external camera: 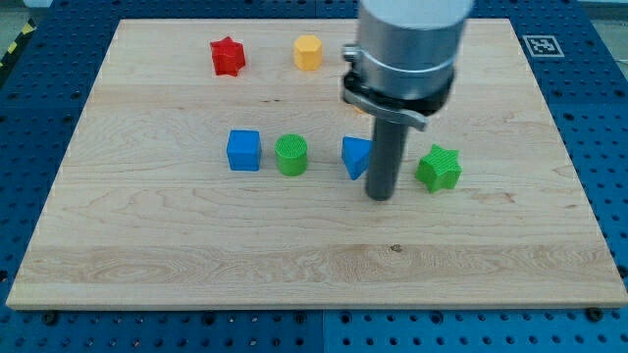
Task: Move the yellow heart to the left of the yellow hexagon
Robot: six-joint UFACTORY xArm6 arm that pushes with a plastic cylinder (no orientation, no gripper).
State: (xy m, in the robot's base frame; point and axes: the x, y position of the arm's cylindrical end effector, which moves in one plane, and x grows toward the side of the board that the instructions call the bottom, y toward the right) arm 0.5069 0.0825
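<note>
The yellow hexagon (308, 52) sits near the view's top, left of the arm's grey body. The yellow heart does not show clearly. Only a small yellow-orange sliver (354, 109) peeks out at the left edge of the arm, and the arm hides the rest, so I cannot tell its shape. My tip (380, 195) rests on the board at centre right, just right of a blue triangular block (354, 157) and left of a green star (439, 168). It stands well below the hexagon.
A red star (227, 56) lies left of the hexagon. A blue cube (243, 150) and a green cylinder (291, 155) sit in a row left of the blue triangular block. The wooden board (147, 284) lies on a blue perforated table.
</note>
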